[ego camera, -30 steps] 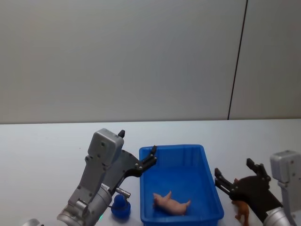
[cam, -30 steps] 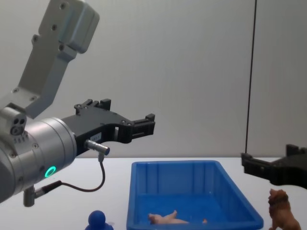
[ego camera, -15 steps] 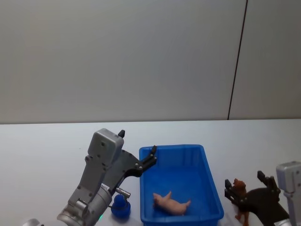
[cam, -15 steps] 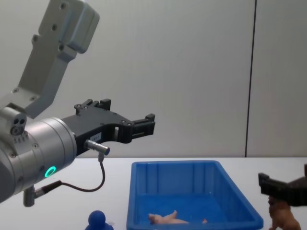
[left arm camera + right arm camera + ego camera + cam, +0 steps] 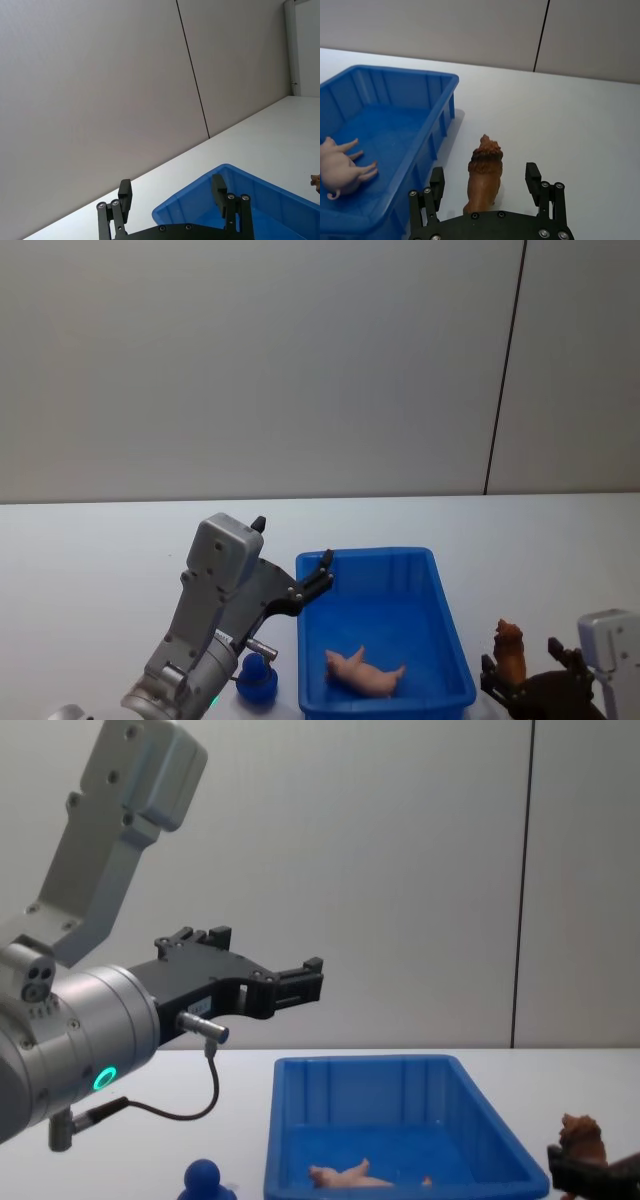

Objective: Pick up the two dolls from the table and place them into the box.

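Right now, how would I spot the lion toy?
Find the big blue box on the table. The lion stands off its right side, between the right gripper's open fingers. It alone is brown and maned, unlike the pink toy and dark blue toy.

Bright blue box [image 5: 365, 554], pale pink doll [image 5: 362, 673], brown lion [image 5: 509, 648], dark blue figure [image 5: 256, 681]

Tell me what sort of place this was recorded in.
Probably a robotics lab: a bare white table, a plain grey panelled wall, and staged props, a blue box holding a pink doll. The right pincer straddles the lion doll; the left pincer hangs near the box.
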Controlling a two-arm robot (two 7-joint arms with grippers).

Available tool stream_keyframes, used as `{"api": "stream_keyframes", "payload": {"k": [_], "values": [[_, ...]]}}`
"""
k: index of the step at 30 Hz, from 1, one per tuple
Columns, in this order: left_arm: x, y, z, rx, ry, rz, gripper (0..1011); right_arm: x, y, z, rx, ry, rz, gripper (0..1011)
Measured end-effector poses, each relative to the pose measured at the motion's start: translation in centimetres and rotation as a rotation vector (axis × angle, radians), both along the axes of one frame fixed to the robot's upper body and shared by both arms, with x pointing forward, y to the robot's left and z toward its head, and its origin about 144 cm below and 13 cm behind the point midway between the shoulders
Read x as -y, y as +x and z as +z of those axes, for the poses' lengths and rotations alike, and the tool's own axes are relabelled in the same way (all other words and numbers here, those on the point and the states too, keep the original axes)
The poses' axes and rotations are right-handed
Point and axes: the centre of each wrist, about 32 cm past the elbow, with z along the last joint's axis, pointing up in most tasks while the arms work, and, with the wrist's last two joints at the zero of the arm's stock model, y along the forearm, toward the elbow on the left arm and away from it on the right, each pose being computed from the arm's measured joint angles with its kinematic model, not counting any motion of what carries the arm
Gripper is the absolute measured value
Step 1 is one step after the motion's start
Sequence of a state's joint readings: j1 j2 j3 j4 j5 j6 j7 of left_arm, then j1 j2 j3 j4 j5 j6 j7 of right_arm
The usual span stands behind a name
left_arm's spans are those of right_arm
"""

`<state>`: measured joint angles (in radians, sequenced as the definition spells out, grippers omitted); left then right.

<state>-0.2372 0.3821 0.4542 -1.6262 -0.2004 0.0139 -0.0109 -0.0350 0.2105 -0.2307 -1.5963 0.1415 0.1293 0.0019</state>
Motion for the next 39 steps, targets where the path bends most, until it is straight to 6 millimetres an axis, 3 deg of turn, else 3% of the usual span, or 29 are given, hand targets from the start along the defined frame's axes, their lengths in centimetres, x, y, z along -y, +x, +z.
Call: {"api": "stream_keyframes", "payload": {"k": [7,12,15,16,17,25,39], "values": [[0.0,0.0,0.0,0.000,0.000,0.000,1003,-0.1,0.1,-1.0,-0.043,0.004,0.014,901],[0.0,0.0,0.0,0.000,0.000,0.000,1003,-0.2,0.2,-1.6,-0.066,0.008,0.027,708],[0.0,0.0,0.0,0.000,0.000,0.000,1004,-0.2,0.3,-1.8,-0.072,0.009,0.031,676],[0.0,0.0,0.0,0.000,0.000,0.000,1003,-0.3,0.3,-1.9,-0.074,0.010,0.033,606],[0.0,0.0,0.0,0.000,0.000,0.000,1003,-0.3,0.3,-1.9,-0.076,0.010,0.034,606],[0.0,0.0,0.0,0.000,0.000,0.000,1004,-0.4,0.3,-2.0,-0.068,0.008,0.038,333],[0.0,0.0,0.0,0.000,0.000,0.000,1003,-0.5,0.1,0.1,0.044,-0.002,0.034,325]]}}
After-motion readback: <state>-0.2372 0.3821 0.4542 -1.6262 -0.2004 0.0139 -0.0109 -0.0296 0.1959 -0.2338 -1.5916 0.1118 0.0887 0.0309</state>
